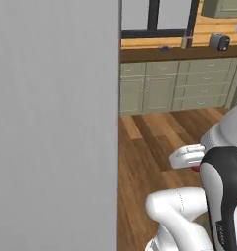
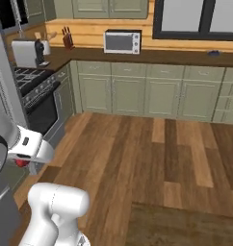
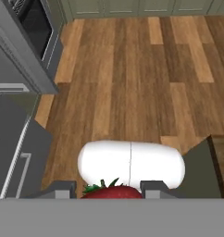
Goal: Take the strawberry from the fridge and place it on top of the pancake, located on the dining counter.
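The hand (image 3: 109,190) is closed on the strawberry (image 3: 113,191): in the hand view the red berry with its green leaves sits between the two dark fingertips (image 3: 63,187), touching both. In the left base view a red spot of the strawberry (image 1: 195,168) shows just under the white hand (image 1: 188,158), at the front edge of the dark arm joint. In the right base view the strawberry (image 2: 23,163) shows as a red lump under the white hand (image 2: 29,146), at the left edge.

Surroundings, relative to the hand:
- Below the hand: wooden floor (image 3: 132,78). A white arm link (image 3: 131,164) lies between the hand and the floor.
- Left of the hand in the hand view: the grey fridge (image 3: 14,152) front with a slim bar handle; above it a dark oven (image 3: 33,23).
- Lower right of the hand in the hand view: a corner of the brown table (image 3: 222,164) on a grey-green base.
- In the left base view a flat grey fridge door (image 1: 54,122) stands well to the left of the hand and hides everything behind it.
- Beyond the hand, across the floor: green cabinets (image 2: 152,93) under a dark wall counter (image 2: 152,55) carrying a microwave (image 2: 122,42), a knife block (image 2: 67,39) and a toaster (image 1: 219,42).
- In the right base view, a stove (image 2: 36,93) stands beyond the hand, near the left edge.

The floor between the hand and the cabinets is bare wood
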